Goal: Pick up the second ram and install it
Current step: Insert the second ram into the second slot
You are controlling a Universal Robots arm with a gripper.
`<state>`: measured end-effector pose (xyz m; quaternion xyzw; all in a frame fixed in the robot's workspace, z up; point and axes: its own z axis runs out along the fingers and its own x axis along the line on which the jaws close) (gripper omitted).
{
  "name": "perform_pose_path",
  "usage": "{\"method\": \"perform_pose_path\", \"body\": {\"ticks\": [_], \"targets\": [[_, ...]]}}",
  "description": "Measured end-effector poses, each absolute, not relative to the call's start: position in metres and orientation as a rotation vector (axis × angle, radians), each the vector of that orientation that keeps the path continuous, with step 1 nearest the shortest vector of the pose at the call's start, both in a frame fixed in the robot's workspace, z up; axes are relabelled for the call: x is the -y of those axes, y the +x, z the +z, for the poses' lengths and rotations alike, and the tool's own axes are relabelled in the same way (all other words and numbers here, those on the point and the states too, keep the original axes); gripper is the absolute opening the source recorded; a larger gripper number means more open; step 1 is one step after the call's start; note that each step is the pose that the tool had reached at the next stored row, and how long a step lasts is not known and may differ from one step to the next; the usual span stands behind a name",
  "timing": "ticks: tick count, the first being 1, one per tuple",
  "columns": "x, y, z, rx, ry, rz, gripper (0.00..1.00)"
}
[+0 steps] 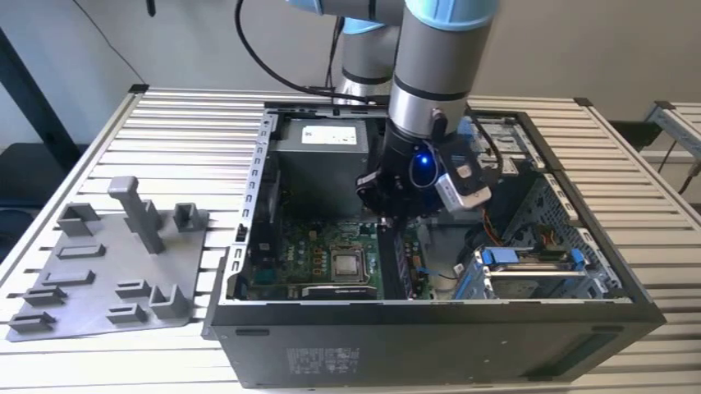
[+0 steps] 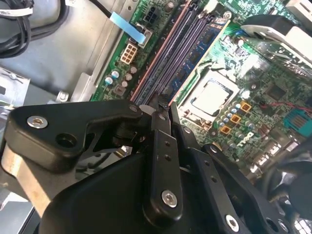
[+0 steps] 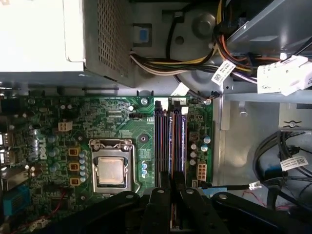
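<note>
My gripper (image 1: 392, 220) hangs inside the open computer case (image 1: 252, 205), just above the black memory slots (image 3: 163, 141) beside the processor (image 3: 111, 170). Both wrist views show its two black fingers (image 3: 163, 195) pressed close together, shut over the near end of the slots. A long blue-green stick, the second ram (image 2: 160, 103), reaches well out from between the fingertips in the second wrist view. The fingers hide only part of it. The gripper (image 2: 164, 115) is lined up with the slots' long direction, and in the first wrist view the gripper (image 3: 171, 184) is centred over them.
The grey fixture plate (image 1: 110, 271) with upright posts lies on the slatted table at the exterior view's left. The power supply (image 1: 323, 139), cable bundles (image 3: 195, 58) and a drive cage (image 1: 531, 271) crowd the case.
</note>
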<state>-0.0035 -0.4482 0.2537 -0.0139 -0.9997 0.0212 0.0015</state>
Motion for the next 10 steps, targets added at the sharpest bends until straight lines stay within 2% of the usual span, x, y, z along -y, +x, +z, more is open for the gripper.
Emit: {"method": "perform_pose_path", "body": {"ticks": [10], "targets": [[0.4485, -0.0036, 0.2425, 3.129, -0.030, 0.066, 0.14]]}}
